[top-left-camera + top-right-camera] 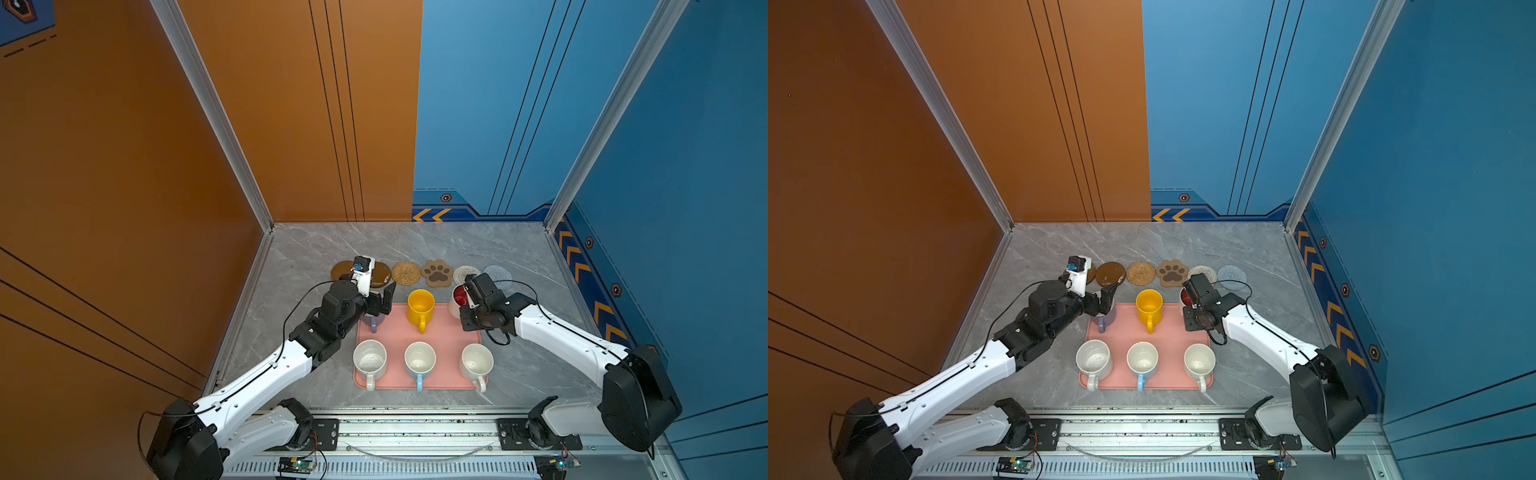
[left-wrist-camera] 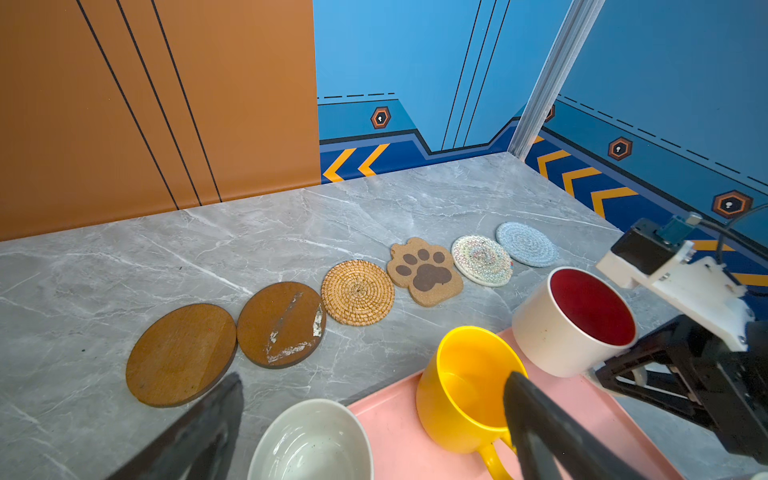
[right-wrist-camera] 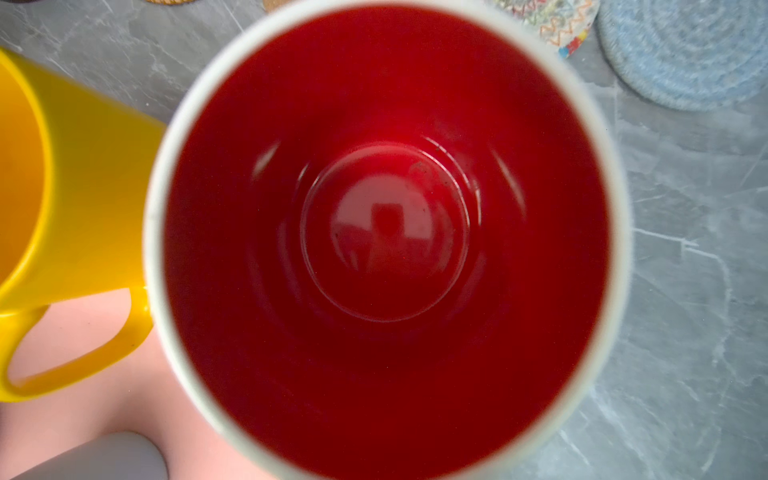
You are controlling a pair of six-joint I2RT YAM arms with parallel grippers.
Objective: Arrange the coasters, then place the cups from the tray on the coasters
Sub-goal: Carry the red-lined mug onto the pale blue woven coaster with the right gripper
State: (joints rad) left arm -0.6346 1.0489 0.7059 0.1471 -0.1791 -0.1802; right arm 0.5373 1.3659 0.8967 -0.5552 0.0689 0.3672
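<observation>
**mugwatcher:** Six coasters (image 2: 357, 292) sit in a row on the grey marble-look counter (image 1: 415, 245). There are two wooden discs (image 2: 180, 353), one of them scuffed, then a coiled rattan round (image 1: 406, 273) and a cork-looking paw (image 2: 424, 272). Last come two woven rope rounds, one whitish (image 2: 482, 259) and one pale blue (image 2: 527, 244). None carries a mug yet.

**gripfan:** The right end effector (image 2: 611, 368) is pinched on the near side of the glossy red-lined white mug (image 2: 577, 320), at the pink tray's (image 1: 440, 332) far right corner. The handle is hidden. The left end effector (image 1: 383, 298) hangs wide open over the lilac mug (image 1: 372, 325), and its arm blocks most of that mug from above. The yellow mug (image 1: 421, 307) stands between them. The speckled mug (image 1: 370, 359), blue-handled mug (image 1: 419, 359) and plain white mug (image 1: 477, 361) line the tray's near edge.
</observation>
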